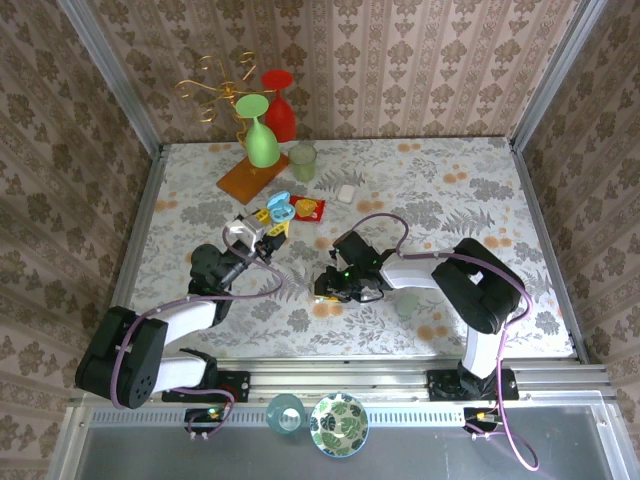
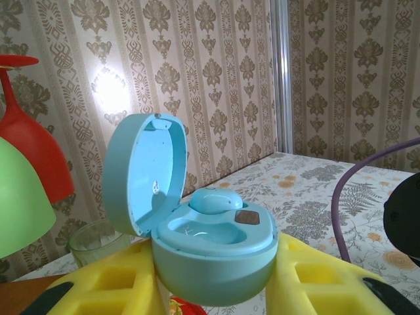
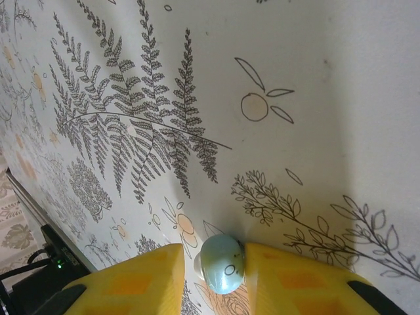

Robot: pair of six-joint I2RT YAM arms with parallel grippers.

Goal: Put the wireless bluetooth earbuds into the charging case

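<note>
The right claw [image 3: 216, 283] points down at the tabletop [image 3: 315, 79], and one earbud [image 3: 222, 264] lies against it between the yellow fingers [image 3: 131, 285]. One finger touches the bud and the other sits a sliver off, so I cannot tell whether it is gripped. Around it the fern-print surface is bare. Seen from above, this claw stands near the table's front middle, well apart from the side walls.

The left claw [image 2: 213, 292] is clamped on the case [image 2: 210, 252] and holds it above the table with its lid [image 2: 147, 174] swung up. A second earbud [image 2: 213, 200] sits in the farther socket, and the nearer socket [image 2: 197, 233] is hollow. Behind the case stand a green glass [image 2: 20, 197], a red glass [image 2: 33, 144] and a clear cup [image 2: 98, 239].
</note>
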